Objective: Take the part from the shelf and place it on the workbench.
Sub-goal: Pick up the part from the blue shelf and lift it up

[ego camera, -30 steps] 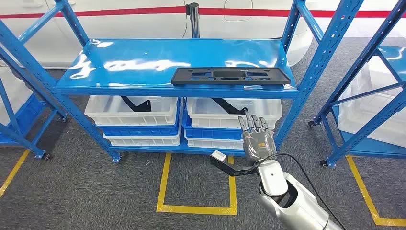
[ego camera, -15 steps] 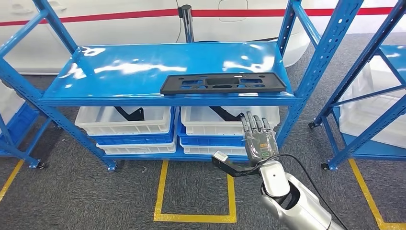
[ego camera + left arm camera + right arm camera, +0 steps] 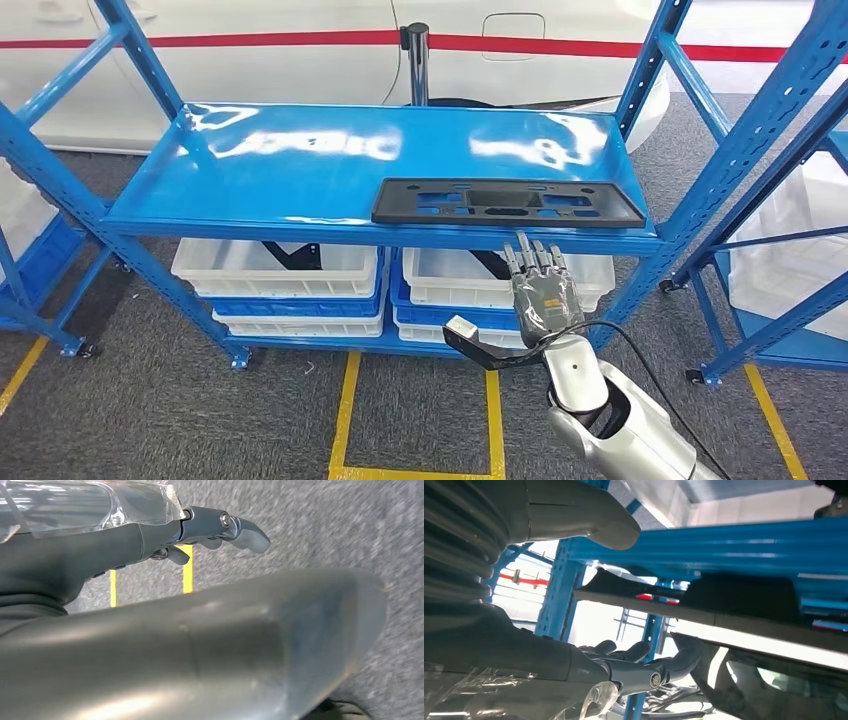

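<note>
In front of the shelf (image 3: 400,165) edge and black part (image 3: 507,201), right hand (image 3: 541,295) hovers empty.

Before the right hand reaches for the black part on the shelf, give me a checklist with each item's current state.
1. Black flat part lies on the top shelf board, near its front edge: ok.
2. Right hand holds nothing, fingers extended and apart: ok.
3. Right hand at the part's height: ok; it sits just in front of the shelf's front edge.
4. Shelf board around the part free of other items: ok.
5. Left hand out of the way, over the grey floor: ok; whether it is open or curled, cannot tell.
6. Workbench ready for the part: cannot tell.
</note>
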Controlling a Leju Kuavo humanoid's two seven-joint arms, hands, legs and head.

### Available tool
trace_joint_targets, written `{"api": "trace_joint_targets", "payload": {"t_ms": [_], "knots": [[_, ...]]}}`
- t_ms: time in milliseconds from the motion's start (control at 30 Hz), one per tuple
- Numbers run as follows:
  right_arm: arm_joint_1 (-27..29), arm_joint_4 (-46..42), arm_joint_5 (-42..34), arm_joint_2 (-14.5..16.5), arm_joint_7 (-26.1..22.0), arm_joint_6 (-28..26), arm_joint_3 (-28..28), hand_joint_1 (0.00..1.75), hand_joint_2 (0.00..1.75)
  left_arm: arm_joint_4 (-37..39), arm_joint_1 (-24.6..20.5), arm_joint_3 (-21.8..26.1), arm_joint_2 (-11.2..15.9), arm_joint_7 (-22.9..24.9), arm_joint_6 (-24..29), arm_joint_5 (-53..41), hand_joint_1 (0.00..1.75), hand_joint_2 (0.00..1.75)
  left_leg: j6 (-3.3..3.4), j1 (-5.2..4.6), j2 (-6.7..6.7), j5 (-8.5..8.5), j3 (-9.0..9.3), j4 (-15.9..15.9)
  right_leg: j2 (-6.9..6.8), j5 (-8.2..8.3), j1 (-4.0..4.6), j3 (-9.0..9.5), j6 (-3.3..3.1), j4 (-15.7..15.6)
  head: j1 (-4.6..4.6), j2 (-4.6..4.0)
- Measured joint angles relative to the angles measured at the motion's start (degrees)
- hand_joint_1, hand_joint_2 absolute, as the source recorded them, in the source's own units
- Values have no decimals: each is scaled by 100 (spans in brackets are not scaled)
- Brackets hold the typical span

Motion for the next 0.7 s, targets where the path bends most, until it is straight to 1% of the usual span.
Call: {"api": "trace_joint_targets", "payload": {"t_ms": [33,100,133,167,200,233,267,300,333,367,400,433,467,500,533,567,600,633,667,700], "knots": [[-25,-9,13,-3,-12,28,4,0,175,-1,-13,16,-1,-4,7,23,0,0,-26,-8,12,-46,12,4,-6,78,21,51,-38,-192,0,-1],[-80,-35,37,-9,-19,78,9,0,175,1,-31,57,-5,-10,19,54,0,0,-79,-21,35,-90,26,38,-11,22,30,67,-98,-272,1,0],[-106,-53,50,-12,-19,97,6,0,175,1,-30,75,-4,-13,24,63,0,0,-103,-21,43,-119,29,62,-10,38,9,94,-130,-283,3,1],[-143,-68,61,-19,-16,115,3,0,175,2,-28,90,-3,-18,31,67,0,0,-135,-18,47,-157,6,160,-8,20,-19,136,-163,-299,-3,1],[-187,-84,68,-26,-16,131,1,0,175,2,-31,104,0,-22,37,75,0,0,-174,2,48,-238,-91,360,0,7,-51,180,-188,-311,-8,1],[-229,-100,74,-28,-16,141,-1,0,175,2,-34,115,2,-27,42,86,0,0,-222,36,49,-354,-271,685,7,-11,-77,219,-206,-322,-12,1],[-262,-114,74,-31,-17,147,-1,0,175,2,-38,127,1,-34,48,99,0,0,-279,84,50,-496,-517,1106,18,-38,-97,245,-216,-324,-19,-1],[-279,-122,71,-32,-19,151,0,0,175,2,-38,140,1,-42,51,117,0,0,-334,142,51,-625,-782,1514,29,-69,-114,268,-208,-323,-19,0],[-281,-127,64,-33,-21,152,3,0,175,2,-32,158,2,-51,56,137,0,0,-392,201,53,-686,-1002,1793,38,-104,-135,300,-189,-323,-19,-1],[-274,-133,56,-36,-23,154,7,0,175,2,-25,183,2,-60,61,153,0,0,-450,258,55,-639,-1129,1869,50,-144,-160,343,-156,-322,-19,0],[-266,-136,50,-39,-24,154,11,0,175,2,-19,210,3,-66,64,166,0,0,-503,309,58,-456,-1135,1696,61,-187,-188,400,-117,-321,-19,0],[-261,-139,46,-42,-24,155,15,0,175,2,-16,235,4,-71,66,174,0,0,-552,355,63,-163,-1037,1311,70,-236,-217,467,-73,-321,-19,0],[-259,-143,44,-43,-23,154,16,0,175,3,-14,252,2,-74,66,180,0,0,-596,390,65,130,-896,859,76,-284,-238,528,-22,-323,-19,0],[-262,-146,43,-45,-23,154,17,0,175,4,-17,265,0,-76,65,190,0,0,-616,393,68,291,-781,478,80,-323,-250,571,27,-325,-20,0],[-263,-152,40,-46,-23,154,18,0,175,5,-22,275,-2,-79,65,205,0,0,-606,383,68,382,-706,250,82,-354,-247,592,80,-333,-20,0],[-262,-156,38,-50,-23,153,18,0,175,6,-22,290,-3,-80,66,227,0,0,-571,362,65,365,-692,176,84,-367,-239,601,131,-334,-20,0],[-257,-165,36,-52,-23,153,19,0,175,6,-20,310,-2,-81,68,246,0,0,-510,335,64,317,-693,185,83,-367,-234,614,170,-340,-19,1],[-251,-175,34,-56,-21,151,18,0,175,6,-17,333,2,-82,73,266,0,0,-452,332,54,335,-664,194,73,-373,-239,625,204,-331,-16,1],[-248,-183,34,-61,-20,150,17,0,175,6,-13,356,6,-83,77,279,0,0,-402,329,46,322,-623,185,57,-384,-251,620,219,-258,-15,1],[-249,-192,34,-65,-16,149,15,0,175,6,-16,377,8,-84,81,286,0,0,-355,325,41,309,-565,175,39,-431,-253,555,221,-94,-13,1]]}}
